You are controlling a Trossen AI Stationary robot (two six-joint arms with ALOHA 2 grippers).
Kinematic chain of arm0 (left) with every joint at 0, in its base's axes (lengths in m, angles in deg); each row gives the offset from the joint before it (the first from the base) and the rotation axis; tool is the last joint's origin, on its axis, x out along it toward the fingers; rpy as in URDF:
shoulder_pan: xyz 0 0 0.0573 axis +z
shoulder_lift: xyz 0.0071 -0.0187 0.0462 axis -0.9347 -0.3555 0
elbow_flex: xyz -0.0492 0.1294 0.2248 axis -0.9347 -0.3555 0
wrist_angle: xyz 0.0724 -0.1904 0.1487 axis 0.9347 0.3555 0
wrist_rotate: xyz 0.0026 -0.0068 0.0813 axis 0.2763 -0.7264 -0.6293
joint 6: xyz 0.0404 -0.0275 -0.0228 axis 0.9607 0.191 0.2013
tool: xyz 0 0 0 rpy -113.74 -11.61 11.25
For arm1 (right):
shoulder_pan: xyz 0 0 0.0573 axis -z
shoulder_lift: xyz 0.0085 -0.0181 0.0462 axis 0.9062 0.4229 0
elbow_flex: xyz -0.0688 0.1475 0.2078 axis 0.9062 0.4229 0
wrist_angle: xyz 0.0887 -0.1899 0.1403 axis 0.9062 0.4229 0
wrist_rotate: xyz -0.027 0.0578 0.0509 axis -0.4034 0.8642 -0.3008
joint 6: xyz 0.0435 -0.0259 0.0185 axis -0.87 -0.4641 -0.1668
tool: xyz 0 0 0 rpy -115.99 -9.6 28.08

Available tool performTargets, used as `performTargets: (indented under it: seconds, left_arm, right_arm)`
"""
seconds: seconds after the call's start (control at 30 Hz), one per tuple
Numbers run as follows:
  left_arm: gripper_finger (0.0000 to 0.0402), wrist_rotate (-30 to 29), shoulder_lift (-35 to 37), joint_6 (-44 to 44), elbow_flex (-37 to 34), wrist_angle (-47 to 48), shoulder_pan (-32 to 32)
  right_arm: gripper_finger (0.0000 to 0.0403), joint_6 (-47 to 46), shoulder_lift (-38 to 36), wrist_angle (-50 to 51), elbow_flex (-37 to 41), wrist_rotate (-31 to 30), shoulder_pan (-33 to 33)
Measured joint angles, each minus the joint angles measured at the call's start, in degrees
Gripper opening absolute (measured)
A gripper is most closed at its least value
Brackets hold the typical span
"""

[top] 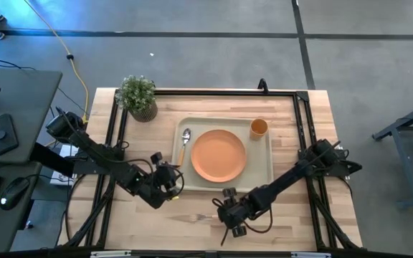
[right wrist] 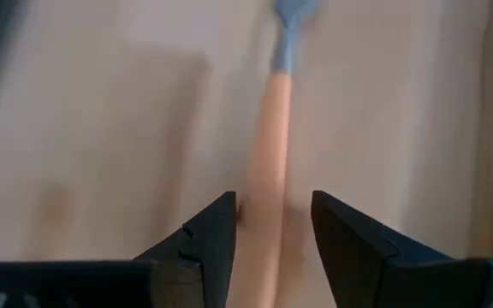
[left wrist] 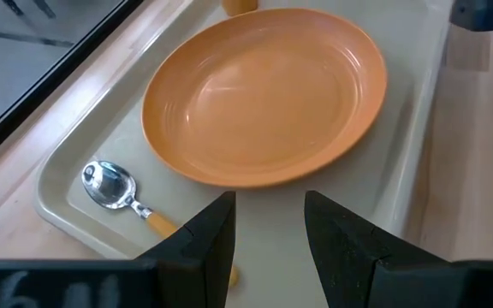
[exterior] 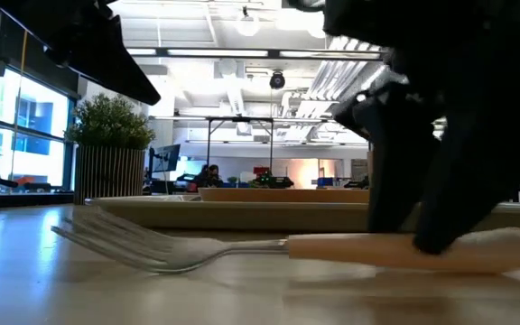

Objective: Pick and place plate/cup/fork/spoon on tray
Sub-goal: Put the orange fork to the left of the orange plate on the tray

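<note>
The fork (exterior: 242,249) is lying flat on the wooden surface (top: 149,215) right in front of the low camera, tines pointing away from the right claw (right wrist: 272,231), which is coming down over the orange handle. That claw's two fingers are standing apart with the handle running between them; they are straddling it but are not closed on it, and in the low view the dark fingertips are reaching down to the handle. Seen from above, the right claw (top: 229,215) is sitting near the front edge of the surface, just off the tray's (top: 267,172) near rim, with the fork (top: 192,218) stretching away from it toward the left arm's side. The left claw (left wrist: 268,227) is hovering at the tray's left edge, fingers parted and holding nothing. Just ahead of it the spoon (left wrist: 122,195) is lying inside the tray, bowl pointing away, and the plate (left wrist: 264,94) is resting flat in the tray's middle. The cup (top: 259,127) is standing in the tray's far corner, well beyond both claws. A potted plant (top: 138,97) is sitting outside the tray's far left corner.
</note>
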Motion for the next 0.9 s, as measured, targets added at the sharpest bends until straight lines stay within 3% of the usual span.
performTargets:
  seconds: [0.3,0.57,0.67,0.9]
  left_arm:
    - [0.0131,0.0,0.0,-1.9,0.0,0.0,-0.2]
    - [0.0131,0.5,0.0,-1.5,0.0,0.2,-0.2]
    - [0.0131,0.6,0.8,-1.0,0.0,0.5,-0.2]
    - [0.0131,-2.4,5.6,-4.5,0.0,2.7,-0.1]
  right_arm:
    - [0.0135,-1.2,0.8,4.4,-0.1,-0.8,0.3]
    - [0.0048,-1.2,1.8,4.9,-0.2,0.0,0.8]
    - [0.0040,-0.2,1.5,5.0,-0.2,0.0,0.8]
    - [0.0040,3.0,-2.8,5.0,0.4,-8.1,1.0]
